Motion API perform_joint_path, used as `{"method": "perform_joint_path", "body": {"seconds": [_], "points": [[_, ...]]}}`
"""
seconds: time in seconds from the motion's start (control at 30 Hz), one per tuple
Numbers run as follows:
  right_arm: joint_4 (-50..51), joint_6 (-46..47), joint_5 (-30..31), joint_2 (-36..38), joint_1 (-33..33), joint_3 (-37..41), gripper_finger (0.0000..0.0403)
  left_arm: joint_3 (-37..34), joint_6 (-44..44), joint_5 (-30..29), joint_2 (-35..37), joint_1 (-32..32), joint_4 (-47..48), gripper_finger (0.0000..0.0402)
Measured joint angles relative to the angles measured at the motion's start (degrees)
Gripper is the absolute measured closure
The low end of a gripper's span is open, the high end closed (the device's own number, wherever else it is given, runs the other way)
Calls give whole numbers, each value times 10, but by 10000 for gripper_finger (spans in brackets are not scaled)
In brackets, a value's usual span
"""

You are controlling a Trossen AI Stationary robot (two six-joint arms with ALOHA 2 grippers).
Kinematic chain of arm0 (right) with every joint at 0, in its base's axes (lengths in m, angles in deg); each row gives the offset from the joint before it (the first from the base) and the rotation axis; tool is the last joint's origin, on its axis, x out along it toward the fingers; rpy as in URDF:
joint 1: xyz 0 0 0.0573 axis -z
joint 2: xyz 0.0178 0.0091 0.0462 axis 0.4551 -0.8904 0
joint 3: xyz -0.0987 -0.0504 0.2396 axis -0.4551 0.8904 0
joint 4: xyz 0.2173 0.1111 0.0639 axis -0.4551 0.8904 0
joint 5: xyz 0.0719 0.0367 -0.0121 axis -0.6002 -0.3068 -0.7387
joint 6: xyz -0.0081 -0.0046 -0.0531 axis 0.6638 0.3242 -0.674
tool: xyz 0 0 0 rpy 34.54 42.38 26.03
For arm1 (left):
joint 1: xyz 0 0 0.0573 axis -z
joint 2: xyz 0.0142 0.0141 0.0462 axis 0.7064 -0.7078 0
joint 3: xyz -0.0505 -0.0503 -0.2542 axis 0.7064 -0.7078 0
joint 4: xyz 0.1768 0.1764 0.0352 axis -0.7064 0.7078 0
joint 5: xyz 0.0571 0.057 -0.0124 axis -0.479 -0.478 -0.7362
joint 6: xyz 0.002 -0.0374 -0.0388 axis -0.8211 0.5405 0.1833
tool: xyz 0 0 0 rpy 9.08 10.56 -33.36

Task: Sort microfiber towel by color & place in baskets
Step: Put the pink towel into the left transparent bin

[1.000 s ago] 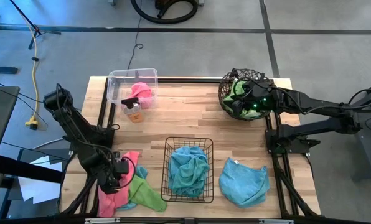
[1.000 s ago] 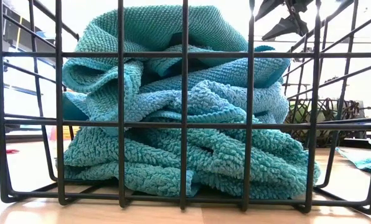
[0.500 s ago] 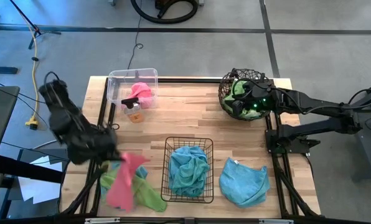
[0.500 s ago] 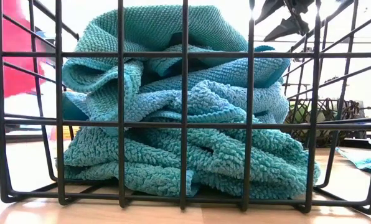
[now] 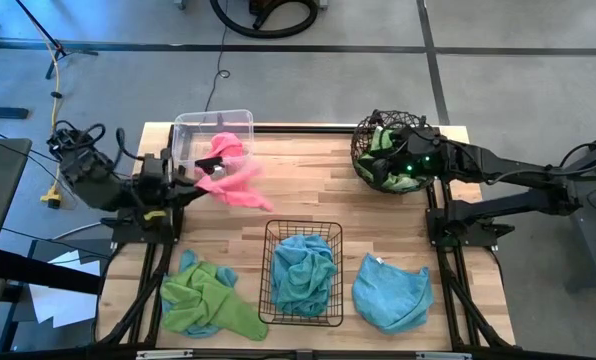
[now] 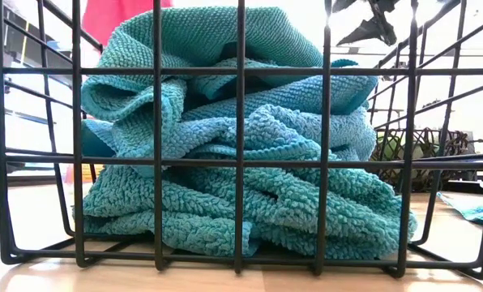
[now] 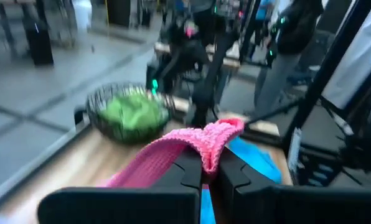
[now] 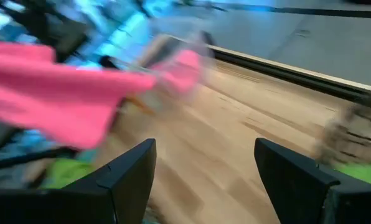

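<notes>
From the low camera we see little past the black wire-grid basket [image 6: 240, 154], whose bars frame a heap of nubbly blue cloth [image 6: 241, 146]. Our left gripper [image 5: 190, 181] is clamped on a fuzzy pink towel [image 5: 233, 186], lifted beside the clear tub [image 5: 190, 135]. Our right gripper [image 5: 393, 160] gapes wide, holding nothing, over the round wire basket [image 5: 363, 152].

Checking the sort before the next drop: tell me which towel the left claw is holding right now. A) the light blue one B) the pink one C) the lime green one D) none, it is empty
B: the left claw is shut on the pink towel, carried above the table beside the clear tub, while the green towel lies on the table.
</notes>
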State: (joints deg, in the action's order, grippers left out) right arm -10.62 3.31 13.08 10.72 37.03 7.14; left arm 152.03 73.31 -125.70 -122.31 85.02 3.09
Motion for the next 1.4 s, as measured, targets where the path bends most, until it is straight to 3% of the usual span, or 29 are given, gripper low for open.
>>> {"method": "perform_joint_path", "body": {"seconds": [0.23,0.4,0.6,0.8,1.4], "points": [[-224,-100,-140,-15,-27,0,132,0,-141,10,-9,-66,-126,401],[-379,-166,-220,-35,-65,0,132,0,-180,99,-16,-121,-168,401],[-412,-248,-225,-58,-111,0,132,0,-203,180,-39,-171,-186,401],[-411,-270,-198,-67,-137,0,132,0,-211,238,-65,-209,-200,401],[-411,-285,-174,-67,-142,0,132,0,-243,315,-75,-266,-224,401]]}}
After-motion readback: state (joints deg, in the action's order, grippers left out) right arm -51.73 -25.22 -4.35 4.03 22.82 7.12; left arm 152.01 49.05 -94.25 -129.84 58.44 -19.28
